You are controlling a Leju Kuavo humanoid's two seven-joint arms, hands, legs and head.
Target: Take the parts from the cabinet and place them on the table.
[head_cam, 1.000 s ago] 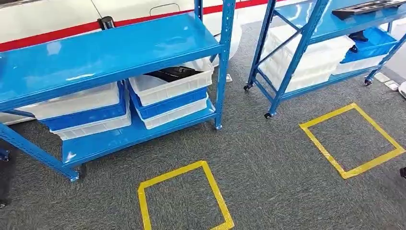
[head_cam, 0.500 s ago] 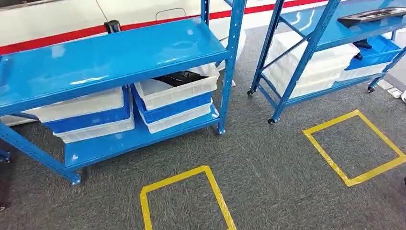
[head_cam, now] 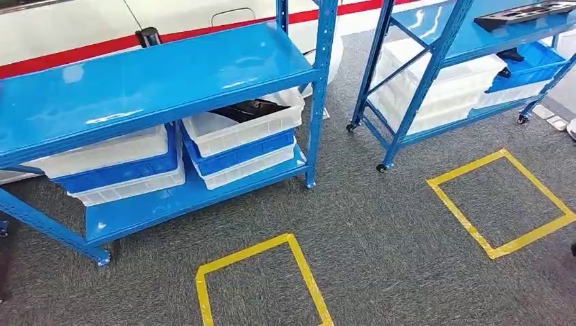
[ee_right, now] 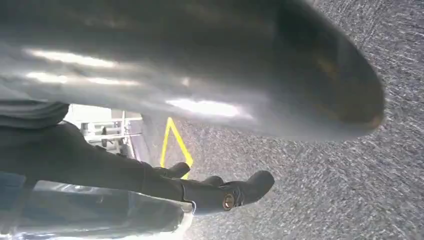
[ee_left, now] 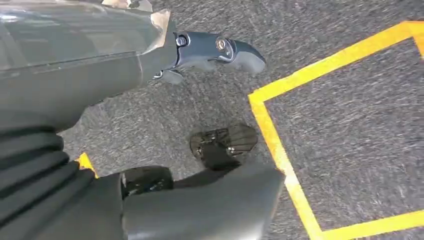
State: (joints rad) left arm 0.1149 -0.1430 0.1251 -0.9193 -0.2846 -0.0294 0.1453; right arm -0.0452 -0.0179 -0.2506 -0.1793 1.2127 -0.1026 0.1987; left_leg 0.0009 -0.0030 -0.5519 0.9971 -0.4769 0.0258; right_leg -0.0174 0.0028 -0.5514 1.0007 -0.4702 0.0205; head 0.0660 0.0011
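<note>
A glossy blue metal shelving rack on castors [head_cam: 156,75] is seen from the head view standing on grey carpet [head_cam: 380,231]. On its lower shelf, stacked white and blue plastic crates [head_cam: 112,163] are set side by side. In the top white crate of the right-hand stack [head_cam: 238,125], a black moulded part [head_cam: 248,107] is lodged; its long axis is laid roughly along the crate's length, running from lower left to upper right in the head view, and most of it is hidden by the shelf above.

A second blue metal rack [head_cam: 441,41] stands well apart to the right, with a flat black tray-like part [head_cam: 523,12] laid on its upper shelf, its long axis running along the shelf. White crates [head_cam: 441,85] and a blue crate [head_cam: 530,64] are kept below it.

Two squares of yellow tape [head_cam: 261,272] [head_cam: 499,200] are marked on the carpet in front of the racks. No writing or label can be read.

The left hand [ee_left: 210,50] is seen hanging above the carpet beside a yellow tape line, fingers extended and holding nothing. The right hand [ee_right: 215,190] is likewise held with fingers stretched out, nothing in them.
</note>
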